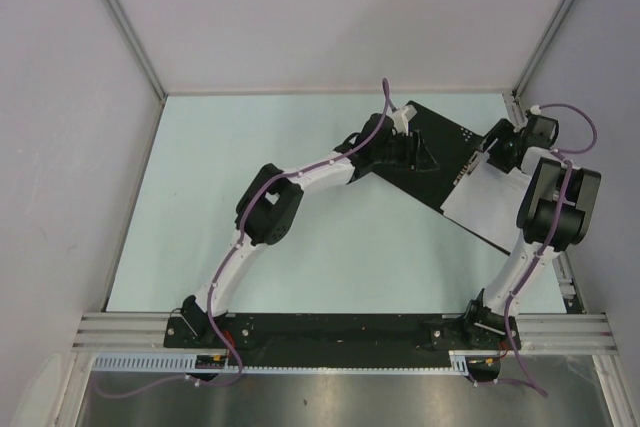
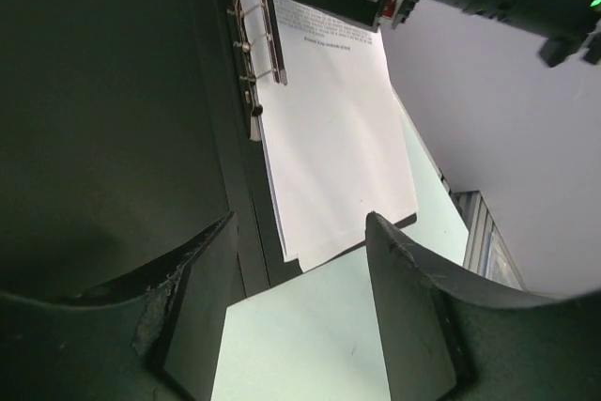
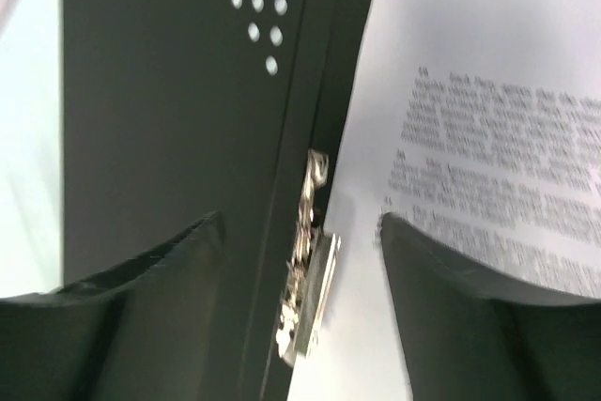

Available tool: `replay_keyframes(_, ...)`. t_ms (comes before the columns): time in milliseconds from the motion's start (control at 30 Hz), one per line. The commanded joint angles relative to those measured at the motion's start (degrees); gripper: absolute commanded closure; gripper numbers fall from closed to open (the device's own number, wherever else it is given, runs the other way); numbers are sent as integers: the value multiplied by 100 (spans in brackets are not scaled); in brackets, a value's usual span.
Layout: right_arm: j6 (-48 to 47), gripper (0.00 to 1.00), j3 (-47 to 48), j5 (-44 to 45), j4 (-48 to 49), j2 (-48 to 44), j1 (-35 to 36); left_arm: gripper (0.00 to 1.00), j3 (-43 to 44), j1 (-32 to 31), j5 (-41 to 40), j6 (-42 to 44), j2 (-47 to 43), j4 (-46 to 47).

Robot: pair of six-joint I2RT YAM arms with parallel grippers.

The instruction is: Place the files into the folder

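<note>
Worktop [image 1: 300, 267]: pale green, carrying everything listed.
Folder [image 1: 430, 132]: lies open and askew at the upper right of the overhead view, black inside facing up, white dots [image 3: 258, 21] on its left leaf.
Files [image 1: 485, 197]: white stack flat on the folder's right leaf, printed sheet on top, one edge beside the metal clip [image 3: 310, 269] at the spine.
Left jaws: released, over the left leaf, grasping nothing.
Right jaws: released, above the spine, grasping nothing.

Pale green table [image 1: 300, 147] with an open black folder [image 1: 447, 154] flat at its far right
</note>
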Motion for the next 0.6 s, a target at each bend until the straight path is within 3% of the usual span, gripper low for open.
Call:
replay_keyframes(0,486,35,307,-773,1042,322,-128,38,52,-7,132,-119,-67,335)
replay_keyframes(200,662,44,474,-948,1307,681,-198,39,8,-7,176,-119,-67,335)
replay_keyframes(567,751,44,712,-1195,1473,963,-234,40,17,-7,220,-146,-85,379)
